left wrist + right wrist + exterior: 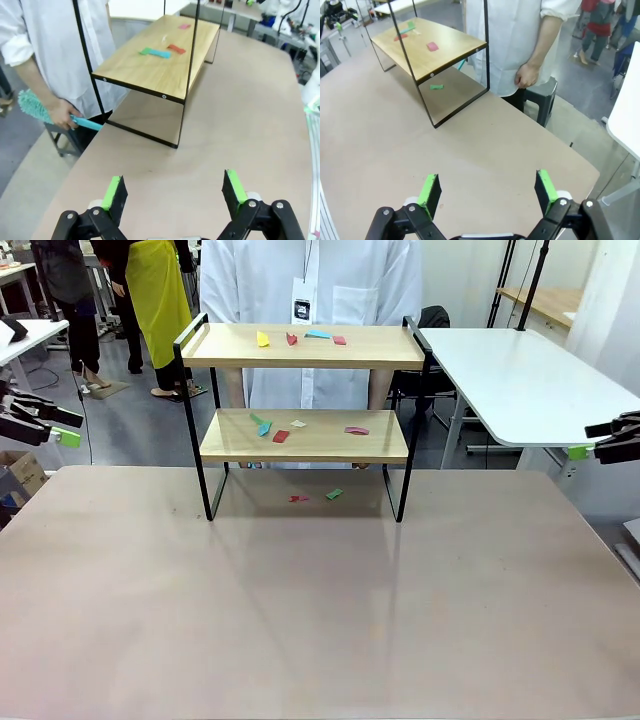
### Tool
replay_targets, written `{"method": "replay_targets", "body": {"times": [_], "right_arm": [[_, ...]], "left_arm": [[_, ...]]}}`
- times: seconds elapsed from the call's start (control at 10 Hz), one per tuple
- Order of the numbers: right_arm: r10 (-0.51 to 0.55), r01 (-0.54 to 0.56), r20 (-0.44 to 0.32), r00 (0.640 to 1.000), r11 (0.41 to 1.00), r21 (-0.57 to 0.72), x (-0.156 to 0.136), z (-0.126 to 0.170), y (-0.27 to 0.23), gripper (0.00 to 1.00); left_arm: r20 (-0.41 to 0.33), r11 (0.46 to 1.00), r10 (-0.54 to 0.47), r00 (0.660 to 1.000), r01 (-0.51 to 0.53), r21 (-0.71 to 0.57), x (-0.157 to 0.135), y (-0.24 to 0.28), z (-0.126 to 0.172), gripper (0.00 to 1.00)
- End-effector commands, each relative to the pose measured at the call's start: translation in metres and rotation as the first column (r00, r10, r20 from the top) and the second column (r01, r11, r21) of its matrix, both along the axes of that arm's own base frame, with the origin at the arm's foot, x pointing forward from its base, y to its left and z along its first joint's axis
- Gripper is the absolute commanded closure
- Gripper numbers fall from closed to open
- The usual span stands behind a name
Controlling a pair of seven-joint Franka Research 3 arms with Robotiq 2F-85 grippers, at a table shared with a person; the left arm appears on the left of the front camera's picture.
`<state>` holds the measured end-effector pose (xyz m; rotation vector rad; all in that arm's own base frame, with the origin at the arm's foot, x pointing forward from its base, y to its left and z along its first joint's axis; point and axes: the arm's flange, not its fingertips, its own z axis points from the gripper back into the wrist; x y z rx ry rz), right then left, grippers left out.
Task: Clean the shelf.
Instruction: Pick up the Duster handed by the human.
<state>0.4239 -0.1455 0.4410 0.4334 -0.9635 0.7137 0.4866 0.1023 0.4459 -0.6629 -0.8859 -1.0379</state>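
Note:
The shelf (380, 348) stands at the far middle of the beige table, two wooden boards in a black frame. Small coloured paper scraps (290, 338) lie on its top board, more scraps (281, 436) on the lower board, and two (333, 494) on the table beneath. My left gripper (66, 427) hovers open off the table's left edge, far from the shelf. My right gripper (588, 440) hovers open off the right edge. Both wrist views show wide jaws with nothing between them: left gripper (174, 192), right gripper (487, 192). A person behind the shelf holds a teal duster (35, 107) down at their side.
The beige table (320, 620) spreads bare in front of the shelf. A white table (510, 380) stands at the back right. A grey stool (545, 97) sits beside the person. Other people stand far off at the back left.

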Motion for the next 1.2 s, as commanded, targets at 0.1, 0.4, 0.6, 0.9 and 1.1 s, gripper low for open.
{"method": "replay_targets", "body": {"times": [0.1,0.4,0.6,0.9,1.1], "right_arm": [[0.099,-0.105,0.067,0.993,0.989,0.1,0.054,-0.018,-0.031,0.0],[0.107,-0.12,0.11,0.988,0.986,0.115,0.085,-0.034,-0.054,0.0],[0.092,-0.109,0.122,0.988,0.985,0.133,0.092,-0.038,-0.067,0.0],[0.079,-0.099,0.135,0.988,0.984,0.145,0.092,-0.039,-0.079,0.0],[0.071,-0.095,0.153,0.986,0.983,0.158,0.092,-0.039,-0.083,0.0]], "left_arm": [[0.11,0.974,-0.095,0.989,0.116,-0.197,0.033,0.033,-0.016,0.0],[0.246,0.939,-0.109,0.963,0.181,-0.293,0.054,0.059,-0.034,0.0],[0.289,0.934,-0.07,0.955,0.164,-0.317,0.061,0.065,-0.043,0.0],[0.276,0.939,-0.014,0.961,0.108,-0.327,0.067,0.066,-0.05,0.0],[0.281,0.941,-0.006,0.96,0.101,-0.323,0.069,0.066,-0.05,0.0]]}}
